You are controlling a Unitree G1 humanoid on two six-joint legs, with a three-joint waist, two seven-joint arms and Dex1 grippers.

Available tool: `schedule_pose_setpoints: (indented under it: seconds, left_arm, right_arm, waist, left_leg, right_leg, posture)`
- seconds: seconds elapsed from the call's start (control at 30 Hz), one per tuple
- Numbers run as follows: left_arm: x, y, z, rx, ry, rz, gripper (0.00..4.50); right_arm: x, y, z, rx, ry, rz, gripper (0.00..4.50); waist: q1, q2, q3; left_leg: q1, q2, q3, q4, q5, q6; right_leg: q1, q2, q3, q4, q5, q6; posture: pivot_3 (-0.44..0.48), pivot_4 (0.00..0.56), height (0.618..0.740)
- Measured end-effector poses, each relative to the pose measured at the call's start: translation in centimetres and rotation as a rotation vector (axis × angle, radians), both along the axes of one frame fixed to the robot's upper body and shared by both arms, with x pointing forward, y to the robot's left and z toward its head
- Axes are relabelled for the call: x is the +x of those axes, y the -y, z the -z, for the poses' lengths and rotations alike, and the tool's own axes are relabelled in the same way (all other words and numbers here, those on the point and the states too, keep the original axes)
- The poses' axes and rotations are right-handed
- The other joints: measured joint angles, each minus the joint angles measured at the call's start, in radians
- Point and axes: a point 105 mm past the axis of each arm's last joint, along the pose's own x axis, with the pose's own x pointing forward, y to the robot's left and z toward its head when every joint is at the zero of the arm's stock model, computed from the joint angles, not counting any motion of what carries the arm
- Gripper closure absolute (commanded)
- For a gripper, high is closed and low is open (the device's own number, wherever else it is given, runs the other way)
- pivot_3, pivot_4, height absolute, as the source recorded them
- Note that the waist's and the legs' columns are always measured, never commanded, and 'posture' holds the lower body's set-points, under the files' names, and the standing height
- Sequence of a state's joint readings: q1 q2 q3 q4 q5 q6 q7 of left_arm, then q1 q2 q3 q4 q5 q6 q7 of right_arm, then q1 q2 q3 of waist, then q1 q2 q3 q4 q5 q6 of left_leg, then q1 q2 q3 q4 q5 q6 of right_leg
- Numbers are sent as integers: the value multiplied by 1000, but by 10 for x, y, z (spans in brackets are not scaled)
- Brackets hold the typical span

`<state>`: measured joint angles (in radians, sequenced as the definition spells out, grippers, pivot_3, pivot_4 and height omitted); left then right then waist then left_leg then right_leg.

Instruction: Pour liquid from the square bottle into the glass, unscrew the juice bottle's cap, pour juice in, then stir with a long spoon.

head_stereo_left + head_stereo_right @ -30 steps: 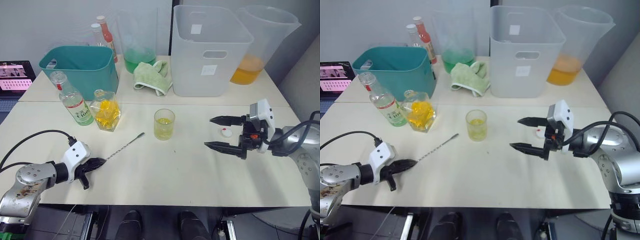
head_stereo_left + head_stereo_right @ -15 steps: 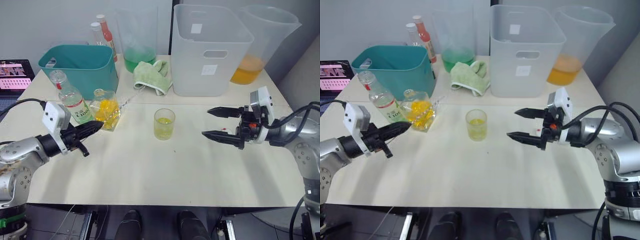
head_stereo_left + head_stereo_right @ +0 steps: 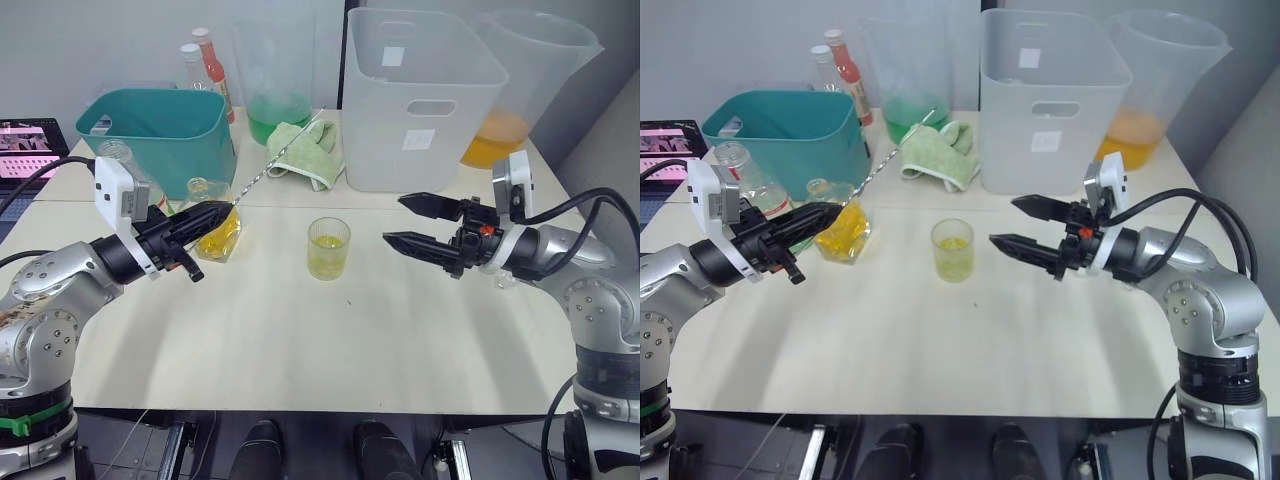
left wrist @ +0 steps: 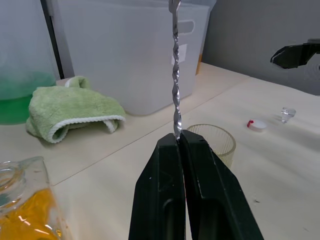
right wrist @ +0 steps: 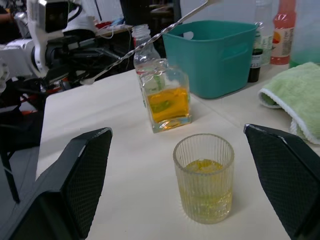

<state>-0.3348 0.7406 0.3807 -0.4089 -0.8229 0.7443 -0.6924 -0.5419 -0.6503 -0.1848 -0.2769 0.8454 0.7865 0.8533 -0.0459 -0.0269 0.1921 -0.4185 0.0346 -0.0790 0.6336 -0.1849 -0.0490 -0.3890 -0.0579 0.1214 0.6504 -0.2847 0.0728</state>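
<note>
My left gripper (image 3: 218, 212) is shut on the end of the long spoon (image 3: 276, 162), whose twisted stem slants up and away over the green towel. The gripper hangs just in front of the square bottle (image 3: 222, 234), which holds yellow liquid and stands open. The juice bottle (image 3: 120, 155) stands behind it, mostly hidden by my left wrist. The glass (image 3: 328, 248) stands mid-table with pale yellow liquid in it. Right of the glass and well above it, my right gripper (image 3: 393, 218) is open and empty. The white cap (image 4: 256, 124) lies on the table near a clear stopper (image 4: 287, 114).
A teal bin (image 3: 160, 135) stands at the back left with sauce bottles (image 3: 205, 65) behind it. A green towel (image 3: 305, 150), a white plastic bin (image 3: 420, 100) and pitchers of green (image 3: 275, 95) and orange liquid (image 3: 520, 90) line the back.
My left gripper has lifted the spoon off the table and carried it up and rightward, in front of the square bottle. My right gripper has moved left toward the glass, still open.
</note>
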Motion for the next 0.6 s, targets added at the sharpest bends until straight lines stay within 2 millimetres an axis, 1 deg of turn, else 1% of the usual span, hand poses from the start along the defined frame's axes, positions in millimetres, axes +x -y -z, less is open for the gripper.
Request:
schedule_pose_setpoints:
  seconds: [0.07,0.13,0.2,0.27,0.37,0.5,0.6]
  left_arm:
    - [1,5,-1,-8,6,14,4444]
    - [4,18,-5,-33,31,38,4444]
    - [6,30,-9,-61,61,49,4444]
    - [8,37,-8,-45,84,33,4444]
    - [10,48,-3,-17,105,21,4444]
    - [13,51,-1,8,136,-4,4444]
    - [14,57,1,19,144,-1,4444]
  right_arm:
    - [4,-7,-2,50,-26,33,0]
    - [7,-23,-8,139,-80,42,0]
    - [6,-38,-14,225,-158,13,0]
    - [2,-49,-20,295,-230,-36,0]
    - [1,-57,-24,356,-289,-52,0]
    - [12,-62,-21,426,-377,7,0]
    - [22,-67,-25,495,-443,45,0]
  waist:
    - [-1,0,0]
    - [0,0,0]
    - [0,0,0]
    - [0,0,0]
    - [0,0,0]
    - [-2,0,0]
    - [-6,0,0]
  left_leg:
    - [0,0,0,0,0,0]
    - [0,0,0,1,0,-1]
    - [0,0,-1,1,1,-1]
    - [0,-1,-1,1,1,-1]
    - [0,-1,-1,1,1,-1]
    - [0,0,-1,1,1,-1]
    - [0,0,-1,0,1,-1]
  right_leg:
    - [0,0,0,1,0,0]
    - [-1,0,0,4,0,0]
    - [-1,0,0,6,0,0]
    - [-1,0,0,6,0,0]
    - [-2,0,0,6,0,0]
    - [-2,1,0,7,0,0]
    - [-3,1,1,8,0,0]
  posture:
    - [0,150,740]
    - [0,150,740]
    - [0,150,740]
    - [0,150,740]
    - [0,150,740]
    - [0,150,740]
    - [0,150,740]
